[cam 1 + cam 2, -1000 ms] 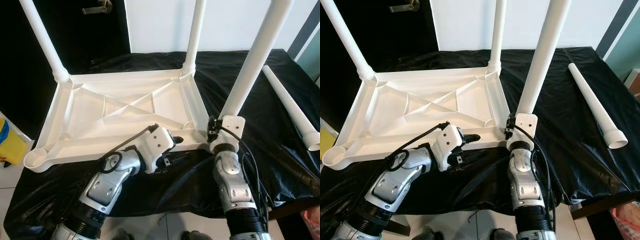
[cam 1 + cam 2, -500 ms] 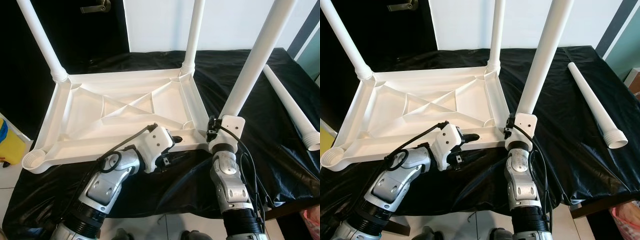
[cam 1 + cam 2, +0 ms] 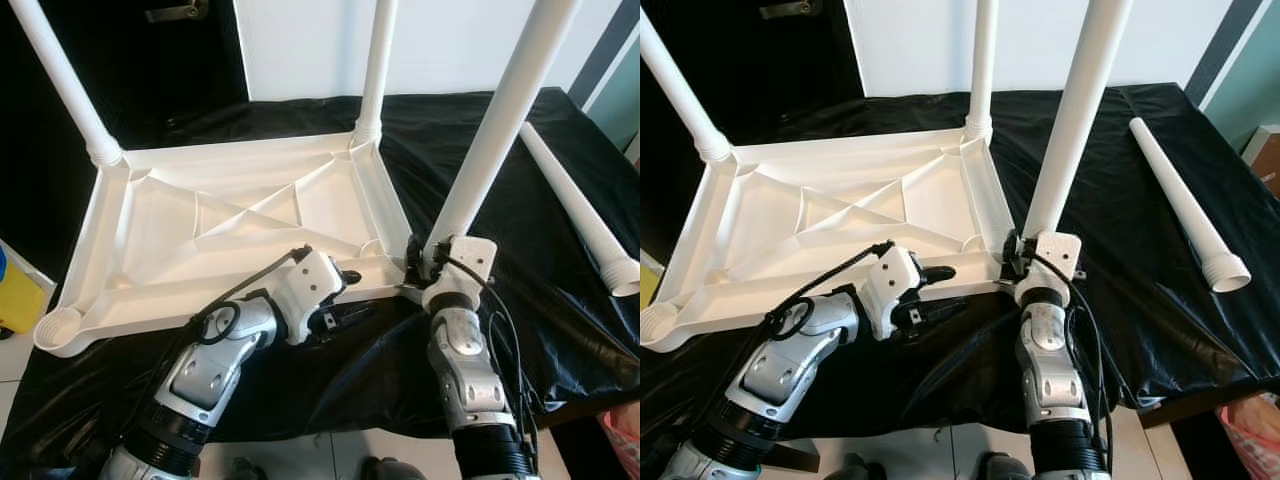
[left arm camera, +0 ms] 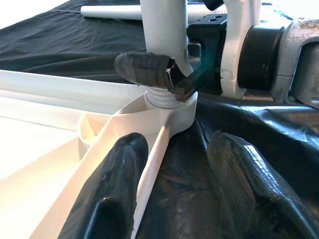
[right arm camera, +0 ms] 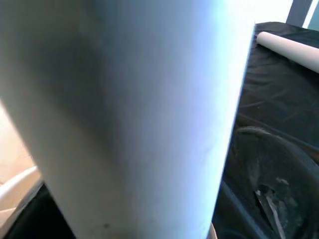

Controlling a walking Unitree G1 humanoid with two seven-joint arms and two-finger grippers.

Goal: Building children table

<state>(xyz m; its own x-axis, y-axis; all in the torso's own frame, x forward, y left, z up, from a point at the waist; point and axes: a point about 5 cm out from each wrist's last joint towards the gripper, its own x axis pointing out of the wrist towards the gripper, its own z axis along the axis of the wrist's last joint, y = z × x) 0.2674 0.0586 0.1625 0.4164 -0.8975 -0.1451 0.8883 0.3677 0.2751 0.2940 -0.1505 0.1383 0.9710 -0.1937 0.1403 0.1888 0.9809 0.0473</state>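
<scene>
Our right gripper (image 4: pixel 172 74) is open around the light, stiff, slippery third leg (image 3: pixel 495 130) low at the tabletop (image 3: pixel 240 225) corner socket; left gripper (image 3: pixel 345 300), fingers apart, straddles the rim.

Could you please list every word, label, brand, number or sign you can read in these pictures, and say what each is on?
None: no readable text on the white tabletop, its legs, the loose leg, the black cloth, or either gripper: left gripper, right gripper.
</scene>
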